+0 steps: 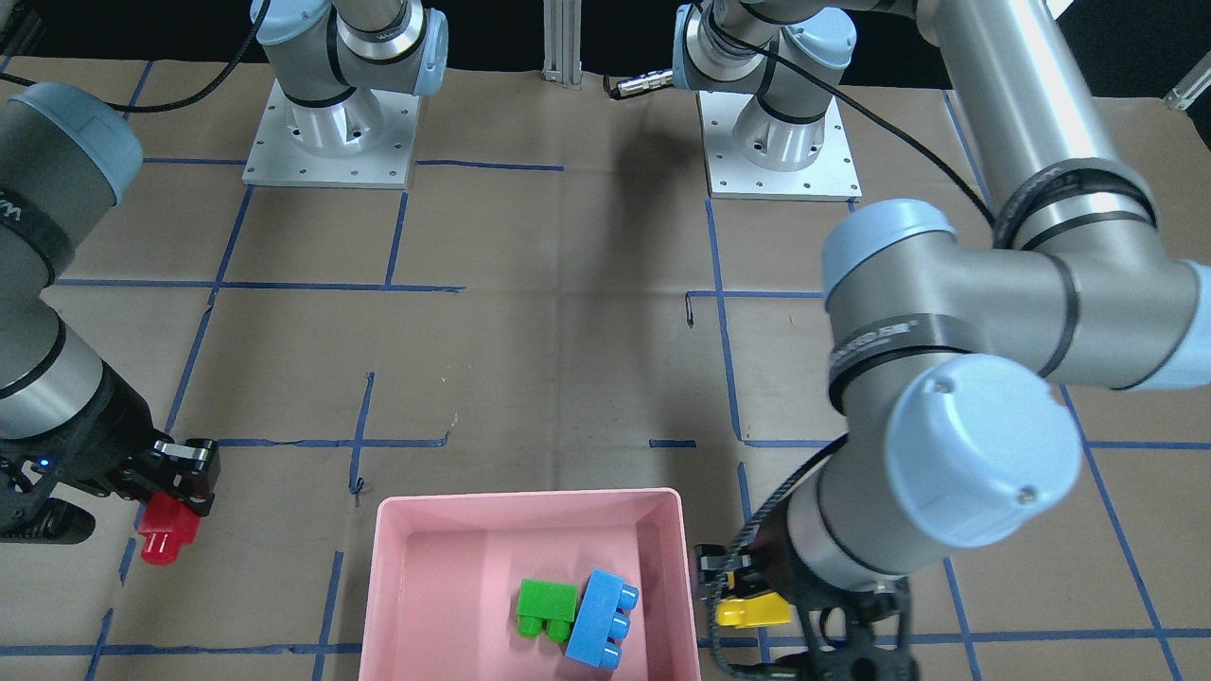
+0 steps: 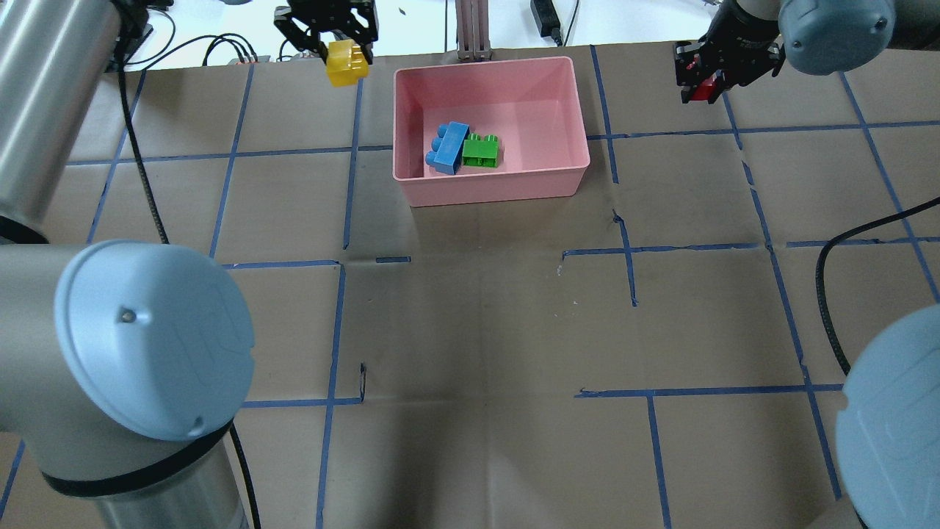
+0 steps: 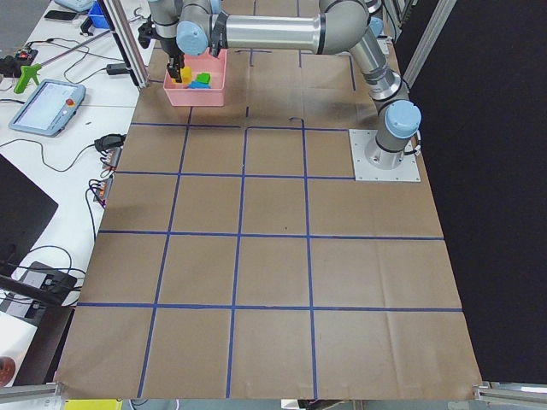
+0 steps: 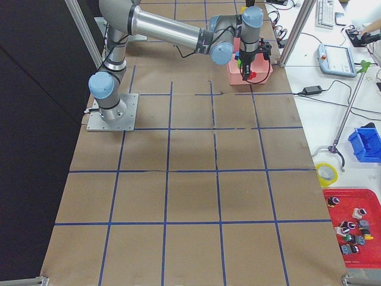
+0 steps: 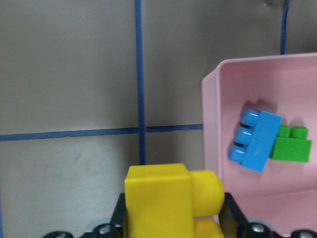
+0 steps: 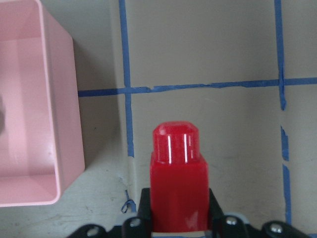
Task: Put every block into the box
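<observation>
Glossy, studded green brick and longer blue brick lie touching inside the smooth pink box. Left gripper pinches the yellow brick left of it; right gripper pinches the red brick to its right.

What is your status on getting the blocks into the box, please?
Left hand shut on yellow block, beside the box. Right hand shut on red block, at box's other side. Green block and blue block inside. Nothing seen blocking either hand.
</observation>
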`<control>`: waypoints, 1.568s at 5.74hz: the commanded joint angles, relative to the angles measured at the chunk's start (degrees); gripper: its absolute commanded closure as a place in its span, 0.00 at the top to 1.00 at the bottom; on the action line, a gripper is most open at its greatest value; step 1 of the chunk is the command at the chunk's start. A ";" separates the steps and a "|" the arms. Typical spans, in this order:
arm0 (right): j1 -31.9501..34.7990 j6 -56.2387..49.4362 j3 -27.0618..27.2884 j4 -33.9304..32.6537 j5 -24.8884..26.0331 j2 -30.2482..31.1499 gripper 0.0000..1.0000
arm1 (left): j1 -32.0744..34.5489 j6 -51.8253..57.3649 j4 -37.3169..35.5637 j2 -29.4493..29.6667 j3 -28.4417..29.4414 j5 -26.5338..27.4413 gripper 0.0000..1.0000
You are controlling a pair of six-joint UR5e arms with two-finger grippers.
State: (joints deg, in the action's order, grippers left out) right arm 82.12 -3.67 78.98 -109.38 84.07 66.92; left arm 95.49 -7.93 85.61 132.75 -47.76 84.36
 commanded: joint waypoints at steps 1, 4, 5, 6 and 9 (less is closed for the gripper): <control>2.42 8.55 -1.46 -0.22 -8.17 -2.22 0.04 | 4.87 -9.44 -4.99 6.54 2.14 0.02 0.11; 9.18 19.36 -1.55 -6.88 -16.56 -7.14 0.04 | 6.20 -12.10 -6.42 6.48 0.74 1.16 0.99; 10.24 22.79 -1.55 -6.90 -19.44 -7.33 0.05 | 5.85 -11.32 -5.46 4.30 0.82 0.98 1.00; 10.52 24.66 -1.72 -8.82 -24.00 -8.46 0.06 | 4.54 -8.97 -2.15 0.62 -0.05 1.07 1.00; 12.27 24.85 -5.05 -11.30 -24.22 -12.33 0.81 | -4.07 4.22 3.85 -13.16 -10.90 1.16 1.00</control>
State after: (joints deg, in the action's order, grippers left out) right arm 93.68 21.13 75.07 -120.45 59.83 55.85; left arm 93.50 -6.85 88.08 124.71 -54.10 85.46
